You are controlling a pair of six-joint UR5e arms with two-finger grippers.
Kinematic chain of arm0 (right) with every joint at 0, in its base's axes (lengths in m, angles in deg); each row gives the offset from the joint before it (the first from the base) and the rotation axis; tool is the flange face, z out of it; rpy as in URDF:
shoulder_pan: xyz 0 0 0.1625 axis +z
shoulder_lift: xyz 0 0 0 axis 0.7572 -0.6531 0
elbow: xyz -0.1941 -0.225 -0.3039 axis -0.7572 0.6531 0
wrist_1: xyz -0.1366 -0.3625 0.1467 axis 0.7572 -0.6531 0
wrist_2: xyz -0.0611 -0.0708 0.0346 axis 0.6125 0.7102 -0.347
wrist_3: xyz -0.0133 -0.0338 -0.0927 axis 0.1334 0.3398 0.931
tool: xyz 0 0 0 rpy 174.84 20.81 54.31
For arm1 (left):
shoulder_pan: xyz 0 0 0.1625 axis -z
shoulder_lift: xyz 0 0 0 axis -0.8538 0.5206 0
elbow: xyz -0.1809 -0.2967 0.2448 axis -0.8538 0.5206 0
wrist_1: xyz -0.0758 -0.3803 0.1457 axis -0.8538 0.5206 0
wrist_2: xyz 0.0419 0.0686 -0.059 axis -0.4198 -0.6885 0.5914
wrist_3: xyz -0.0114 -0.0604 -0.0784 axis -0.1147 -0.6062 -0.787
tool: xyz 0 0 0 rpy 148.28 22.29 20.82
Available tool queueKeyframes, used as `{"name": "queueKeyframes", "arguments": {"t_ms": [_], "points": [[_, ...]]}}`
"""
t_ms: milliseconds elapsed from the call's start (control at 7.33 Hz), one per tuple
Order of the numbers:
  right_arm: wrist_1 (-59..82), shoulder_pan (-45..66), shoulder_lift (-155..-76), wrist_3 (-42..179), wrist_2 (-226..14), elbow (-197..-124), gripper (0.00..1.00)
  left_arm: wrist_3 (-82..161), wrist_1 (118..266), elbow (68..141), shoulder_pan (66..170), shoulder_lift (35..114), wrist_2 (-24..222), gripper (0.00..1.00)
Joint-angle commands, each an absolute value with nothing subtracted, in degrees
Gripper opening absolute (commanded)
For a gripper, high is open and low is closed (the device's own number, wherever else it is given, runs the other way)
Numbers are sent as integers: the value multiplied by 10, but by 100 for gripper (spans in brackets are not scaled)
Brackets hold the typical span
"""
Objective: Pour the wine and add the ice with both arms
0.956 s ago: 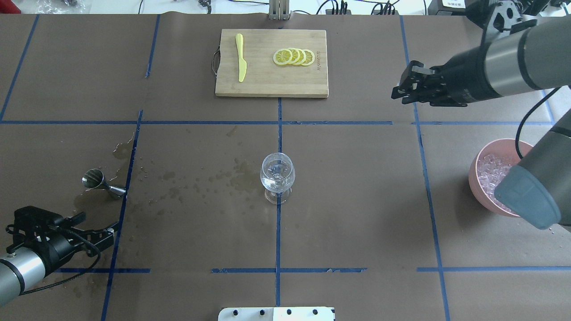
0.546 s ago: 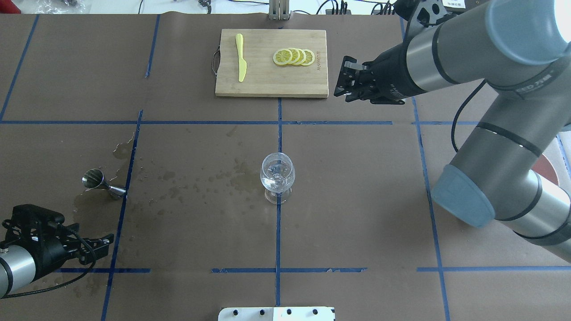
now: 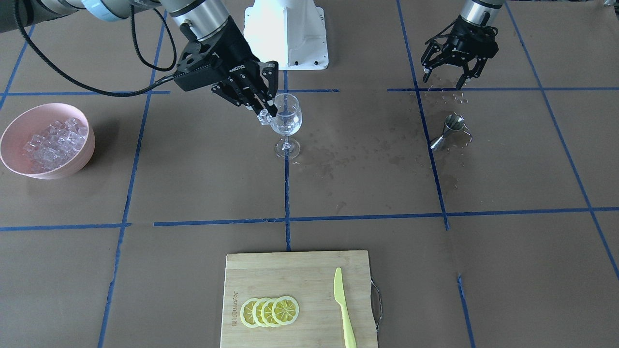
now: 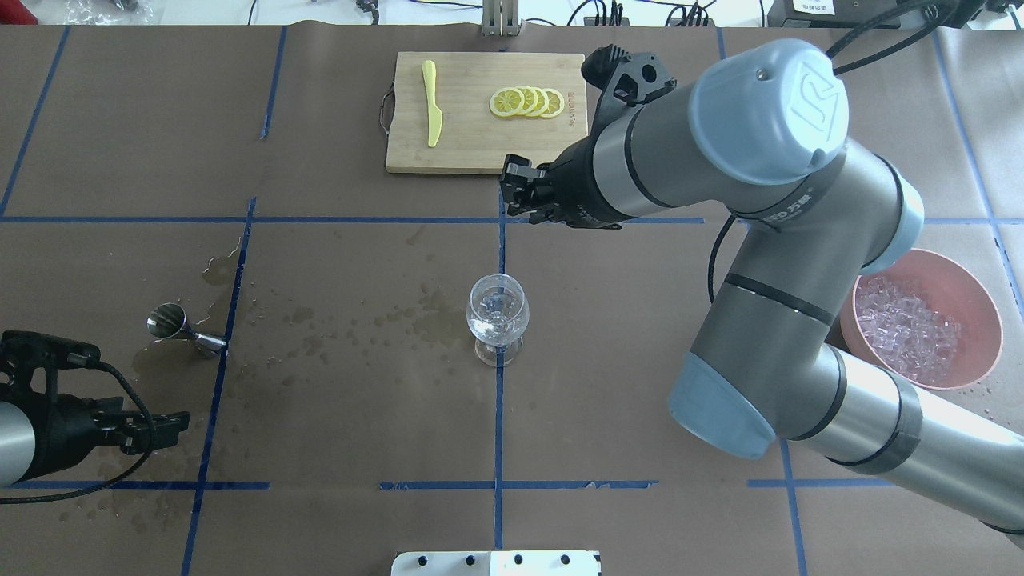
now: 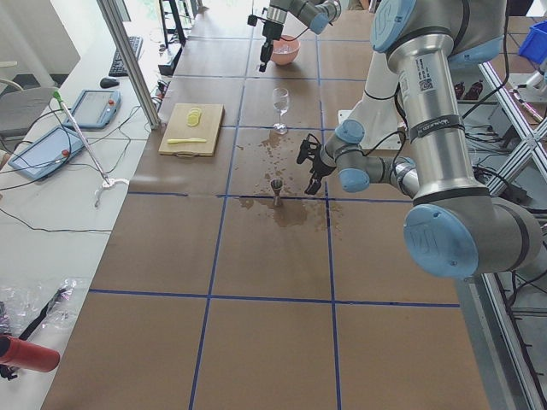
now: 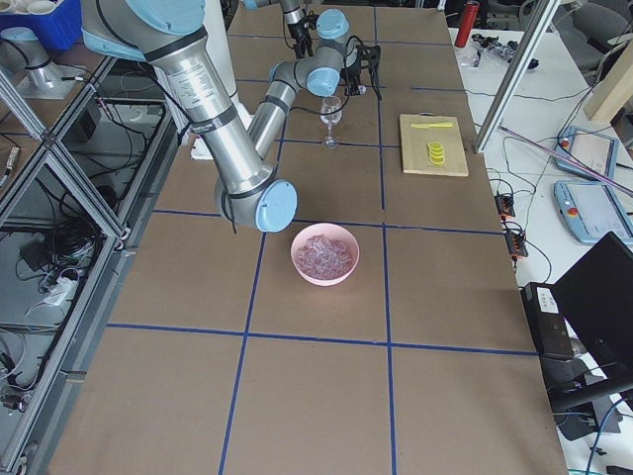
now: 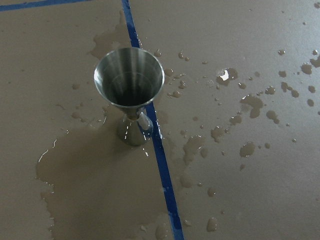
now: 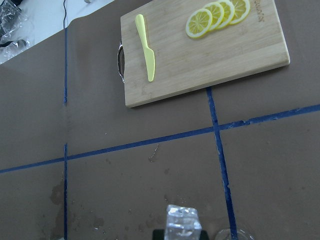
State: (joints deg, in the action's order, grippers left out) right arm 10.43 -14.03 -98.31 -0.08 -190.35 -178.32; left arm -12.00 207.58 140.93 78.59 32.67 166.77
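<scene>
My right gripper [image 3: 267, 112] is shut on one clear ice cube [image 3: 263, 117], held higher than the stemmed wine glass [image 3: 286, 118], off to its cutting-board side. The cube shows at the bottom of the right wrist view [image 8: 183, 225]. The glass [image 4: 498, 314] stands upright at the table's middle with a little colourless wine [image 4: 493, 326] in it. More ice [image 4: 912, 328] fills the pink bowl [image 4: 989, 320] at the right. My left gripper [image 3: 443, 79] is open and empty, near the robot's side of the steel jigger [image 3: 450, 128].
The jigger [image 7: 130, 82] stands in a wet spill [image 7: 100, 180], with drops trailing toward the glass. A bamboo cutting board [image 4: 472, 152] at the far side holds lemon slices [image 4: 528, 102] and a yellow knife [image 4: 432, 104]. The white robot base [image 3: 286, 34] is at the near edge.
My right arm has swung from the far right across to the table's middle, and its gripper now stands by the glass. My left gripper has risen a little.
</scene>
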Motion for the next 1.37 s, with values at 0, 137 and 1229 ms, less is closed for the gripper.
{"name": "queueKeyframes", "arguments": {"t_ms": [0, 137, 1229], "points": [[103, -176, -976, -29, -1898, -1776, 0, -108, 2066, 1428, 853, 337, 1755, 100], [99, -191, -977, -33, -1900, -1776, 0, -85, 2062, 1432, 888, 343, 1777, 100], [34, -207, -977, -57, -1917, -1798, 33, -67, 1868, 1486, 947, 444, 1840, 100]]}}
